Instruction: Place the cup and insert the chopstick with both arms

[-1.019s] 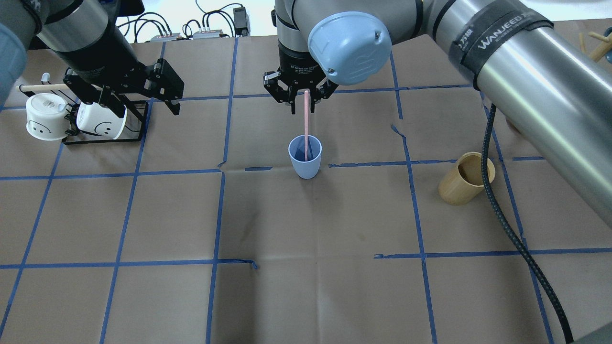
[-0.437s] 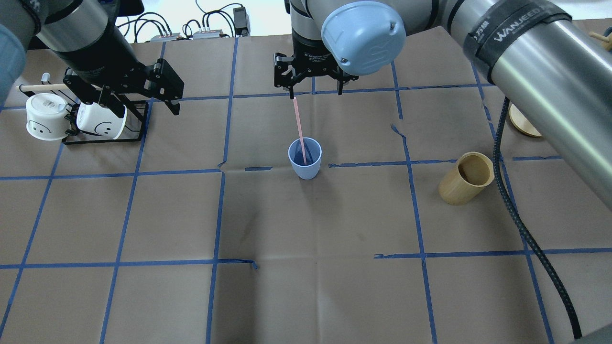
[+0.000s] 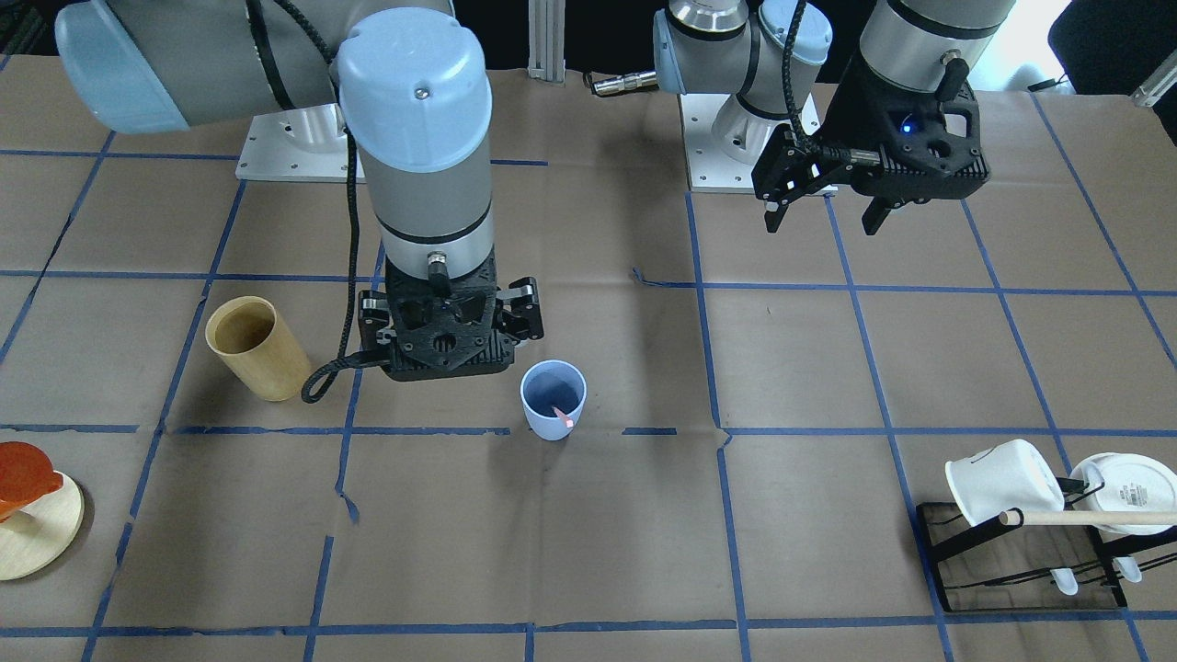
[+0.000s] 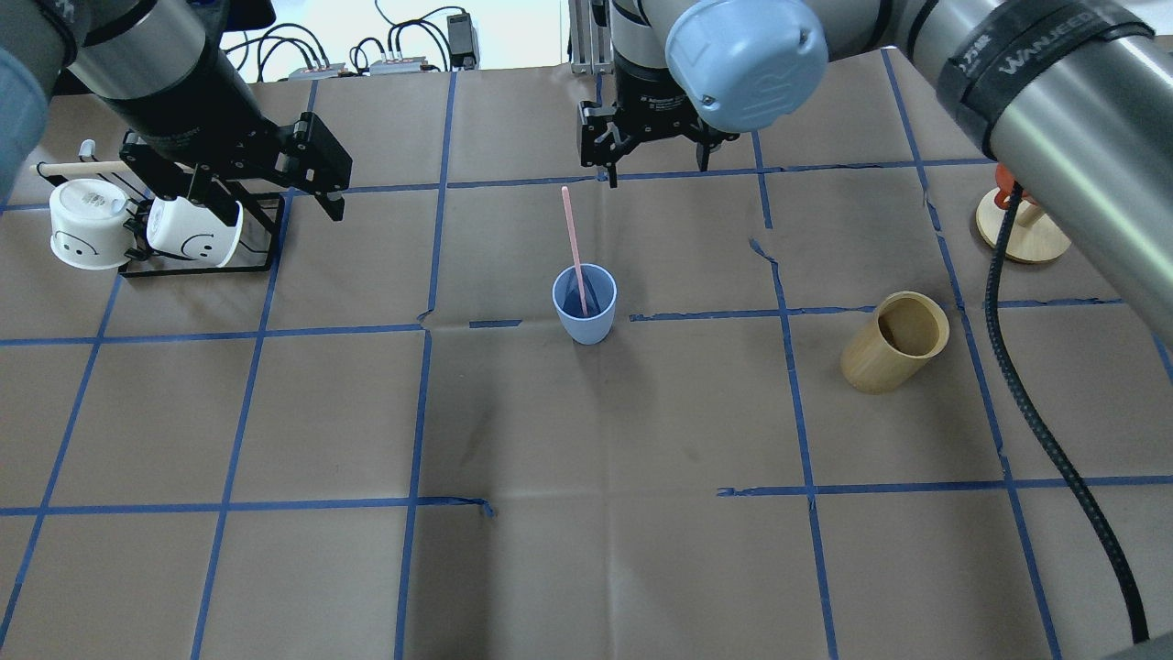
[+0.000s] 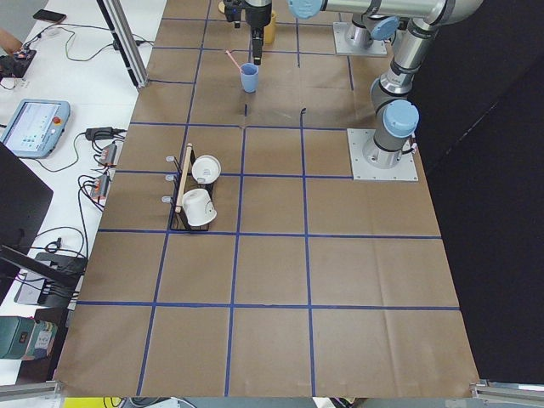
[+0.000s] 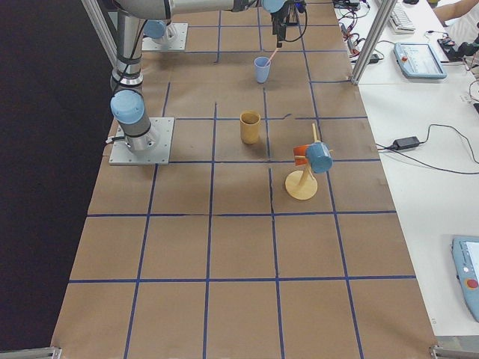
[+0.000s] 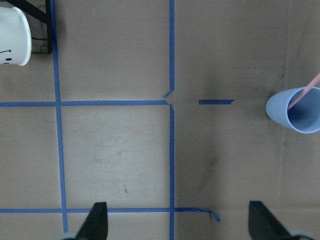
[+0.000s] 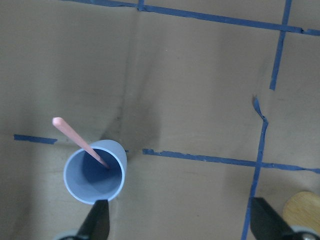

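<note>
The light-blue cup point(image 4: 585, 308) stands upright near the table's middle. One thin pale-pink chopstick point(image 4: 572, 234) stands in it and leans on the rim, free of any gripper. My right gripper point(image 4: 656, 167) is open and empty, above and beyond the cup, off to its right. The right wrist view looks down on the cup point(image 8: 94, 173) and chopstick point(image 8: 79, 141), which lie to the left, outside the open fingertips point(image 8: 98, 220). My left gripper point(image 4: 266, 197) is open and empty at the far left by the mug rack. The cup point(image 3: 553, 397) also shows in the front view.
A tan wooden cylinder holder point(image 4: 893, 344) stands right of the cup. A black rack point(image 4: 266, 229) with white mugs point(image 4: 87, 223) and a dowel sits at the far left. A round wooden stand point(image 4: 1022, 234) with an orange piece is at the far right.
My right gripper has let go of the chopstick, risen and moved away to the right. The chopstick now leans left in the cup. The left arm has not moved.
</note>
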Controlling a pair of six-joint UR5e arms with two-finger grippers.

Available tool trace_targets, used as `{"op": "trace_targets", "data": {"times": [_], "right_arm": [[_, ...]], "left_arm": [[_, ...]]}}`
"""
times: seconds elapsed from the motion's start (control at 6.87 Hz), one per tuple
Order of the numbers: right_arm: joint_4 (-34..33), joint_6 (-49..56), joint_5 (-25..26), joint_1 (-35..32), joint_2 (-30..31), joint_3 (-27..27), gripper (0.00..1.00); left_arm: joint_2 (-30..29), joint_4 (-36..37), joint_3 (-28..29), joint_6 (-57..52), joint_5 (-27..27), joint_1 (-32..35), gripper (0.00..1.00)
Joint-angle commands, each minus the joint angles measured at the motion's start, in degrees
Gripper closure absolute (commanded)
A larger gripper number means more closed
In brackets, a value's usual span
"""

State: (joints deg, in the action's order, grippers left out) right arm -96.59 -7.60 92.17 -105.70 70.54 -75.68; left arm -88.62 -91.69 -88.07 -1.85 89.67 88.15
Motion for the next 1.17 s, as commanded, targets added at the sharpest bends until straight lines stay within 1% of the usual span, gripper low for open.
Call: {"op": "trace_targets", "data": {"times": [0.0, 0.15, 0.29, 0.44, 0.73, 0.87, 1.02], "right_arm": [[-1.13, 6.6, 0.03, 4.25, 9.21, -11.08, 0.01], [-1.49, 9.34, -0.5, 8.98, 15.27, -17.07, 0.01], [-1.23, 10.15, -0.07, 11.81, 20.9, -20.96, 0.01], [-1.05, 10.24, -0.06, 14.1, 24.35, -23.17, 0.01], [0.34, 10.07, -0.85, 16.14, 24.56, -22.68, 0.01], [4.88, 9.54, -1.29, 15.88, 25.0, -22.58, 0.01], [5.71, 9.45, -1.29, 16.14, 24.74, -22.15, 0.01]], "left_arm": [[0.03, 0.02, 0.0, 0.0, 0.07, 0.0, 0.0], [0.03, -0.06, 0.0, 0.0, 0.07, 0.0, 0.0], [0.03, -0.06, 0.0, -0.09, 0.15, 0.0, 0.0], [0.03, -0.06, 0.0, -0.09, 0.07, 0.0, 0.0], [-0.06, -0.06, 0.0, -0.09, -0.2, 0.0, 0.0], [0.03, -0.06, 0.09, -0.09, -0.2, 0.0, 0.0], [0.03, -0.06, 0.09, 0.0, -0.37, 0.0, 0.0]]}}
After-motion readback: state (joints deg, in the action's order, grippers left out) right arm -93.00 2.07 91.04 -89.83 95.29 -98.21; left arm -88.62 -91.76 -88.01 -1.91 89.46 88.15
